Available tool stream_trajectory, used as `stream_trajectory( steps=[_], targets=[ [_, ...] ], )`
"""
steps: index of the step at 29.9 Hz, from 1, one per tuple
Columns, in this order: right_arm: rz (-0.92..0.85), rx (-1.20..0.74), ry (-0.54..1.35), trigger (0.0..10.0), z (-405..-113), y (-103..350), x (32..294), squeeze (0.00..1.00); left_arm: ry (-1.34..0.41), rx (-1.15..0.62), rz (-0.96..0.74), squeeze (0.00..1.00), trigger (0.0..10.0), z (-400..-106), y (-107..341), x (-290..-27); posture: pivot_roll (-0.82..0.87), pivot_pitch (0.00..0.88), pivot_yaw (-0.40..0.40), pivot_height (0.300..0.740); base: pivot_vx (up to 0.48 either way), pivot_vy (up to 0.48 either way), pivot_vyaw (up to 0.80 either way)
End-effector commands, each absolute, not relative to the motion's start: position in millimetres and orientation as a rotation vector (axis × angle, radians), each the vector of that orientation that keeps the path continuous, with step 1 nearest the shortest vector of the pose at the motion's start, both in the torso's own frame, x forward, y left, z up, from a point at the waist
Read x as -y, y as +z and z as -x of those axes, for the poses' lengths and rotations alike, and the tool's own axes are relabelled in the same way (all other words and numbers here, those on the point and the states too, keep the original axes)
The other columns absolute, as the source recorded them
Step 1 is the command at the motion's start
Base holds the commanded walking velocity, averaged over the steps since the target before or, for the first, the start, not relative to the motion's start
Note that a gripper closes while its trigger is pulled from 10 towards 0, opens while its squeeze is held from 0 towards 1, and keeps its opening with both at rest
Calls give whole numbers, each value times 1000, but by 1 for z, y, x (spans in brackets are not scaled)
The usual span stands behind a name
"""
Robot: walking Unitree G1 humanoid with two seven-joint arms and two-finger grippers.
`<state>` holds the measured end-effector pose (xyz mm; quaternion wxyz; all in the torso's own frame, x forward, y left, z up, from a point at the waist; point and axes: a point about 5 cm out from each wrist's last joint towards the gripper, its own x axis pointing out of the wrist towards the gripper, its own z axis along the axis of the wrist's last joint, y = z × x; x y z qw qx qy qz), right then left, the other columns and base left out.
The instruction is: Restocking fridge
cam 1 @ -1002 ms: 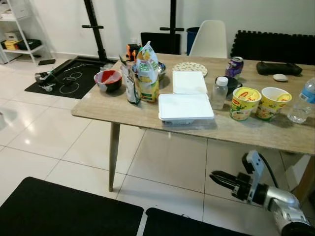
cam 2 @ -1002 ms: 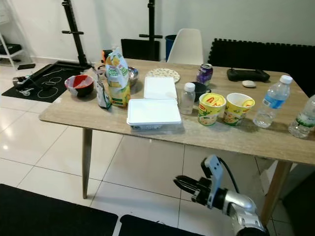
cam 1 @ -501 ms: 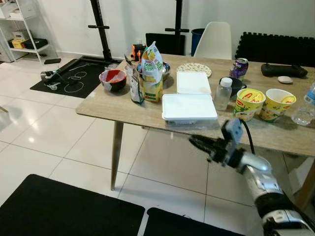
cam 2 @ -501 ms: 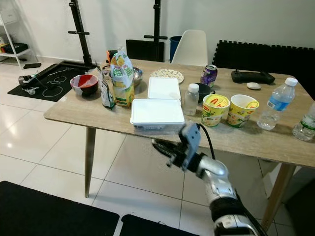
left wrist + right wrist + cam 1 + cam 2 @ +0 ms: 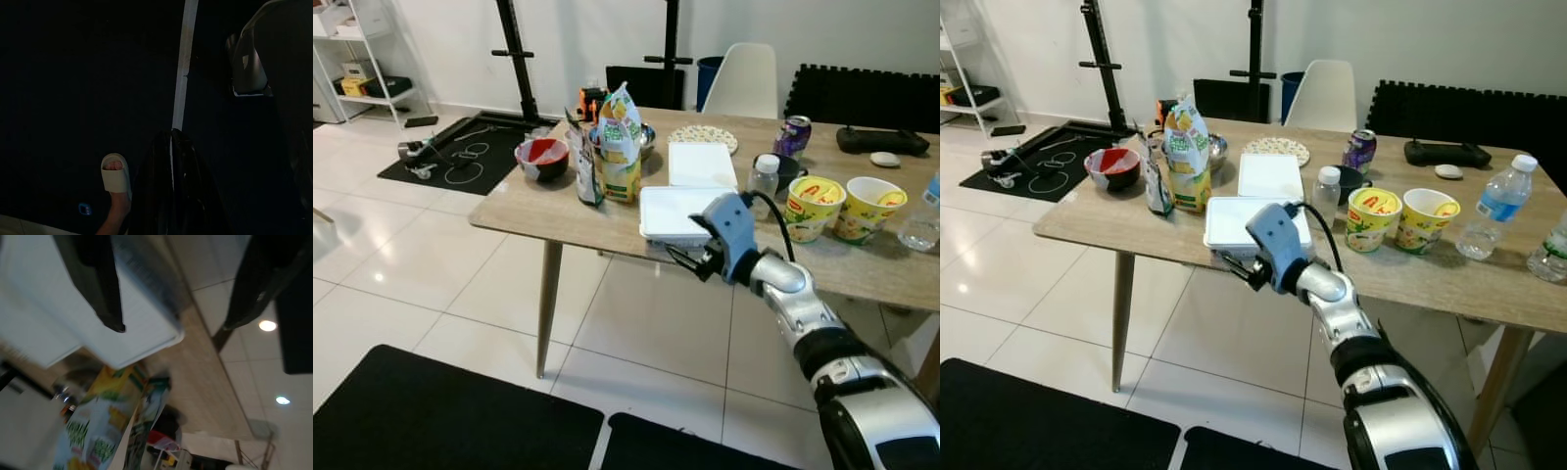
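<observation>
The right tool (image 5: 690,257), fingers spread and holding nothing, sits at the desk's (image 5: 558,211) front edge, just before one of two white lidded containers (image 5: 677,210). Behind it lies the other container (image 5: 702,164). Two noodle cups (image 5: 815,207) stand toward the right end. The left tool (image 5: 171,147) is closed and empty over dark floor.

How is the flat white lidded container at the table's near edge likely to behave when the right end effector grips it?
The white container looks like thin plastic, so it probably flexes under squeeze. Its smooth lid may be slippery for the right end effector, whose fingers are open at its near rim. It is wide and shallow, so unlikely to tip, though held by one edge it may sag.
</observation>
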<state>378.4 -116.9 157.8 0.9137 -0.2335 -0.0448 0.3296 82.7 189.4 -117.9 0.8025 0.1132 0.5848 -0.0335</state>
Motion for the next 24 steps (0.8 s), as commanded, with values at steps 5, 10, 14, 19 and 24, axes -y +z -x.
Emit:
stream_trajectory(
  steps=[5, 10, 14, 19, 24],
  targets=[
    [767, 54, 667, 10000, -384, 155, 114, 0, -114, -1177, -192, 0, 10000, -97, -116, -165, -17, 7, -52, 740, 0, 0, 0],
    [908, 27, 710, 10000, -383, 149, 109, 0, -116, -1180, -193, 0, 10000, -96, -117, -165, -10, 18, -56, 740, 0, 0, 0],
    [952, 24, 692, 10000, -386, 149, 108, 0, -114, -1182, -195, 0, 10000, -95, -117, -165, -4, 17, -57, 740, 0, 0, 0],
    [999, 6, 656, 10000, -388, 148, 109, 0, -116, -1183, -200, 0, 10000, -94, -117, -164, -2, 6, -61, 740, 0, 0, 0],
    [1021, -27, 625, 10000, -388, 141, 111, 0, -116, -1180, -203, 0, 10000, -93, -117, -164, 4, 0, -63, 740, 0, 0, 0]
  ],
)
